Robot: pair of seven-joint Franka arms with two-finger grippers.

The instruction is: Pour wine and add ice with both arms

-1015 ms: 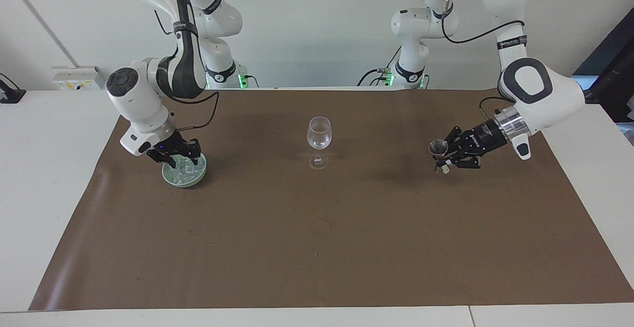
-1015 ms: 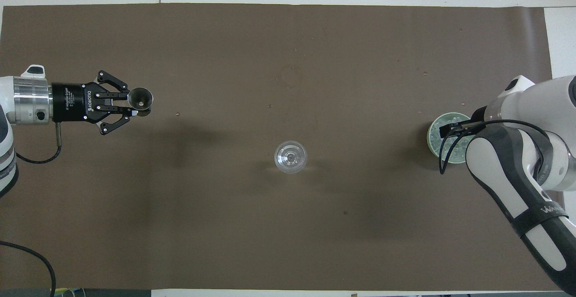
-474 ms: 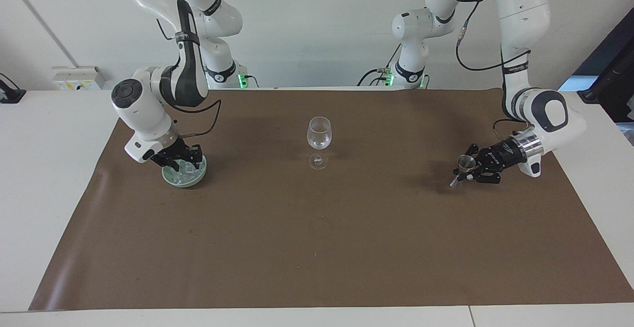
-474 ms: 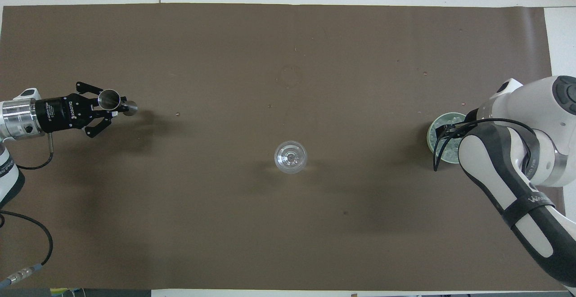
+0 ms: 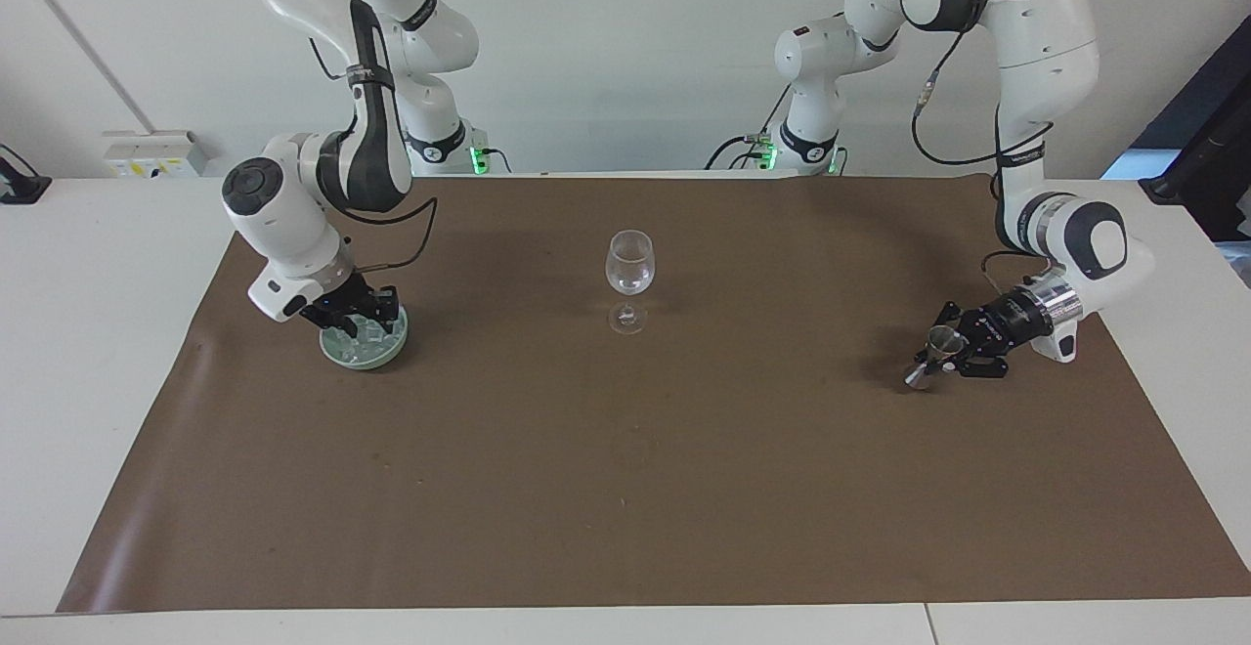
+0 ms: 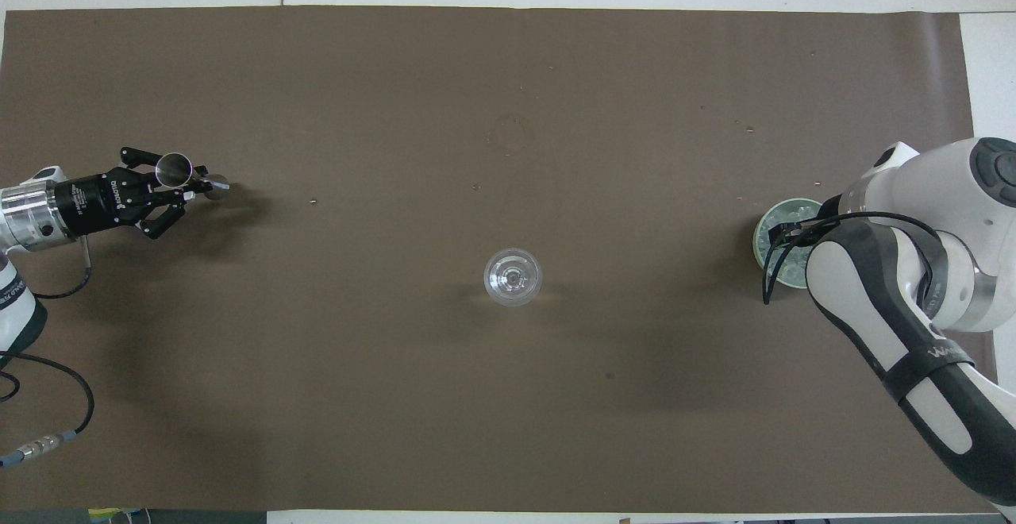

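A clear wine glass stands upright at the middle of the brown mat. No wine is in view. Toward the right arm's end sits a pale green dish heaped with ice. My right gripper is down in the dish among the ice, and the arm hides much of it from above. At the left arm's end, my left gripper is low over the mat. It is shut on a small metal jigger, which is tilted.
The brown mat covers most of the white table. A faint ring mark shows on it farther from the robots than the glass. A black cable lies near the left arm's base.
The left gripper has come down with the jigger and drawn back toward its own end of the table. The right gripper has settled a little lower into the dish.
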